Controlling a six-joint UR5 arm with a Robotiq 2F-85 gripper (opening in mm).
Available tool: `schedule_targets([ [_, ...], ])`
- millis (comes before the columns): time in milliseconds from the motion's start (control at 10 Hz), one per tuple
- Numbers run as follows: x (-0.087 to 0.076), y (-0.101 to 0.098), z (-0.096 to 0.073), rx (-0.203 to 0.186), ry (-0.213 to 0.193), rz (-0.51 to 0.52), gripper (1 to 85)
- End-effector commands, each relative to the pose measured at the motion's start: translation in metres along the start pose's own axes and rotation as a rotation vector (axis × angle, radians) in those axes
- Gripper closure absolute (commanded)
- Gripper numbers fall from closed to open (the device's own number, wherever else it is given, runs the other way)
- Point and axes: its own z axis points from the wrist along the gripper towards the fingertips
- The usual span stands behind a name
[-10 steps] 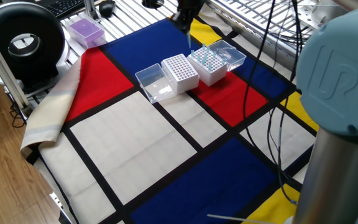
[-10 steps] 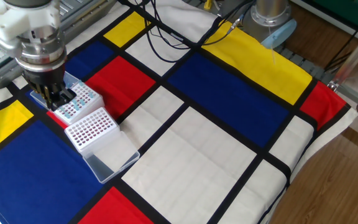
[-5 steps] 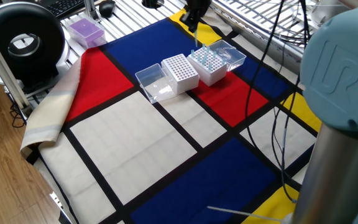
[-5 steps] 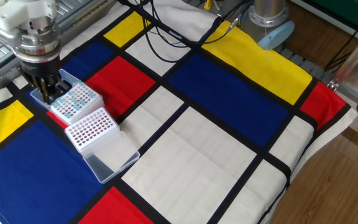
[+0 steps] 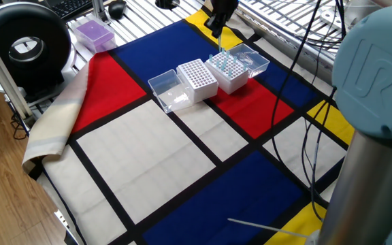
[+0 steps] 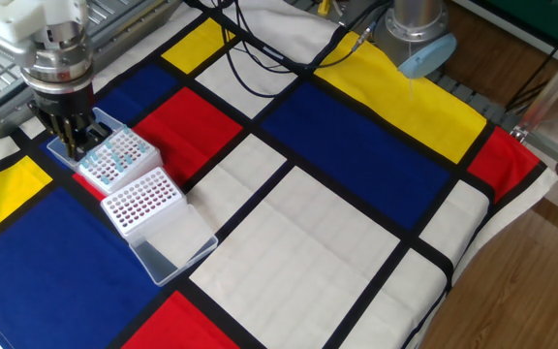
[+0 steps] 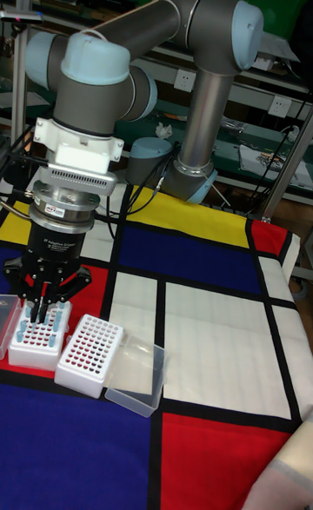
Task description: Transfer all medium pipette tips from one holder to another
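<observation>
A white rack point(image 5: 229, 71) point(image 6: 114, 161) point(image 7: 35, 336) holds several pale blue medium pipette tips point(image 5: 223, 63). Beside it stands a second white rack point(image 5: 196, 78) point(image 6: 141, 202) point(image 7: 87, 355) whose holes look dark. My gripper point(image 5: 218, 30) point(image 6: 78, 147) point(image 7: 42, 308) hangs just above the far side of the tip rack. Its fingers are shut on one slender pale tip point(image 5: 221, 46) that points down at the rack.
Clear lids lie at each rack's outer side point(image 5: 167, 90) point(image 5: 252, 60) point(image 7: 135, 377). A purple box point(image 5: 94, 34) and a black round device point(image 5: 22, 44) sit at the far left. Cables point(image 6: 260, 58) cross the mat. The arm's elbow and upper arm fill the right.
The gripper has shifted with the tip from above the gap between the racks to above the far side of the tip rack. The racks and lids have not moved.
</observation>
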Motion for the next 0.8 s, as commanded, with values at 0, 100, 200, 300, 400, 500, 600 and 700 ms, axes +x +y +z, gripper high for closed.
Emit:
schedule_targets([
  [0,0.0026,-0.0013,0.0054,-0.020,-0.015,0.012,76.3],
  [100,0.0026,-0.0008,0.0054,-0.022,-0.015,0.016,76.3],
  [200,0.0031,0.0007,0.0054,-0.025,-0.012,0.021,76.3],
  [300,0.0039,0.0036,0.0052,-0.035,-0.010,0.031,76.3],
  [400,0.0042,0.0053,0.0053,-0.040,-0.007,0.037,76.3],
  [500,0.0036,0.0066,0.0056,-0.041,-0.008,0.037,76.0],
  [600,0.0031,0.0076,0.0060,-0.041,-0.008,0.039,76.0],
  [700,0.0026,0.0078,0.0062,-0.041,-0.009,0.037,76.0],
])
